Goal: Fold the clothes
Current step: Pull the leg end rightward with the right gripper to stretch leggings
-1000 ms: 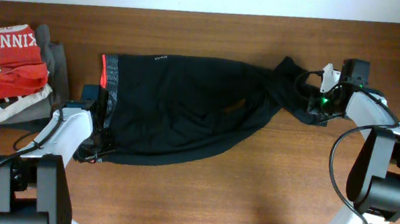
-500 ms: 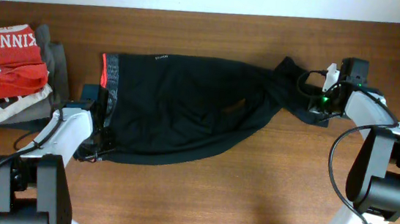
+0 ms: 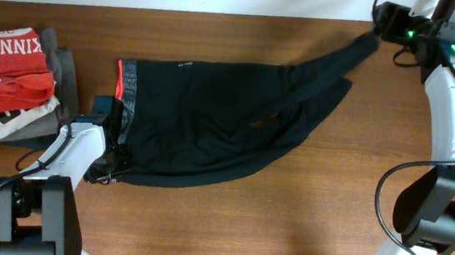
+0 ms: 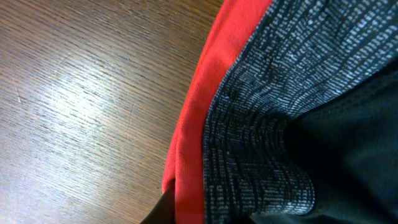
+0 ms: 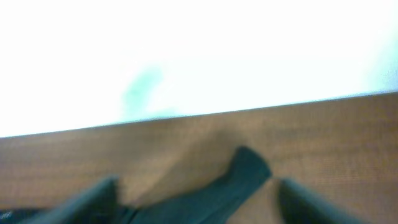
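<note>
Item: black trousers [image 3: 212, 118], one pair, spread across the middle of the counter [image 3: 285, 225].
- Waistband [image 3: 127, 84]: heathered grey with a red edge, at the left end. A small white label sits at the far edge.
- Legs: run right and away, tapering to a leg end [image 3: 361, 47] at the far right corner.

Left pincer [image 3: 115, 152]: at the near corner of the waistband and touching the cloth. The wrist view is filled with the red edge and grey band, so I cannot tell whether it grips.

Right pincer [image 3: 382, 21]: at the far right, just beyond the leg end. Its wrist view is blurred. The fingers [image 5: 93, 196] stand well apart, parted, with the leg tip loose below them.

Other stock: red T-shirt [image 3: 7, 73] on folded grey garments [image 3: 65, 70], at the far left.
</note>
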